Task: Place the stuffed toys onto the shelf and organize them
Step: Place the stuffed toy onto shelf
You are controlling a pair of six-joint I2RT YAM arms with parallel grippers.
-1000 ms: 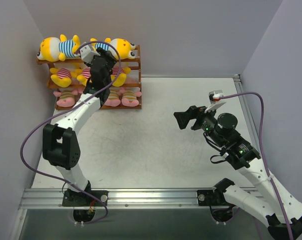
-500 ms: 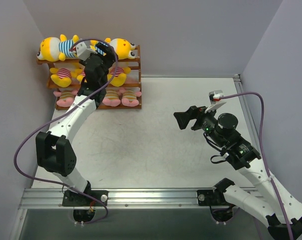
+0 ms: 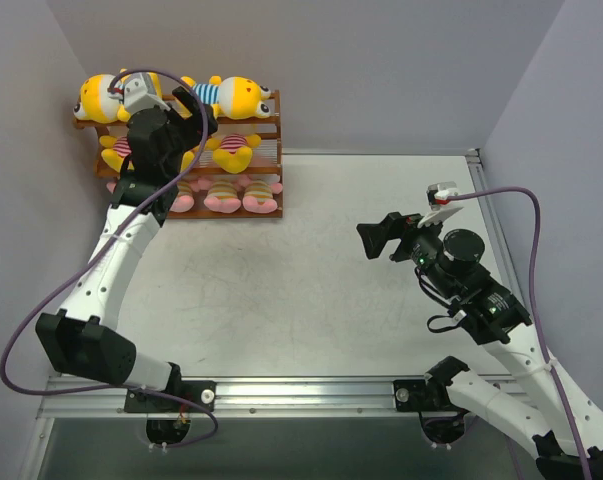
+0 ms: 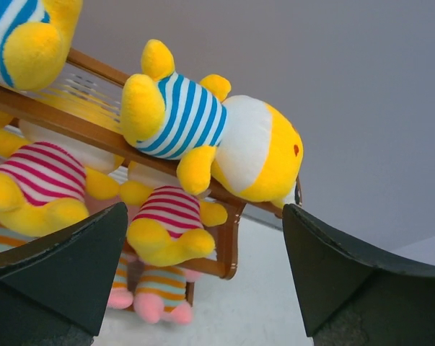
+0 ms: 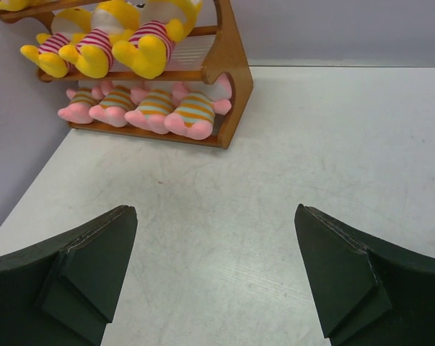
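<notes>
In the far left corner stands the orange-brown wooden three-tier shelf (image 3: pixel 278 150), close to the grey walls. All nine toys are on it. On the top tier lie two larger yellow plush toys in blue-striped shirts, the left blue-striped toy (image 3: pixel 99 97) and the right blue-striped toy (image 3: pixel 236 95), with their heads pointing outward. The middle tier carries three yellow plush toys in pink-striped shirts (image 5: pixel 94 47) in a row, feet toward the room. On the bottom tier are four pink plush toys in tan-striped shirts (image 5: pixel 148 108), side by side, feet forward.

The left gripper (image 3: pixel 189 112) is raised in front of the top tier, between the two big toys. From its wrist camera the black fingers (image 4: pixel 73 267) are spread wide with nothing held, and the right blue-striped toy lies just beyond them.

To the right is the pale, scuffed table (image 3: pixel 311 290). The right gripper (image 3: pixel 376 238) hangs above it, well apart from the shelf and facing it, jaws gaping and empty.
</notes>
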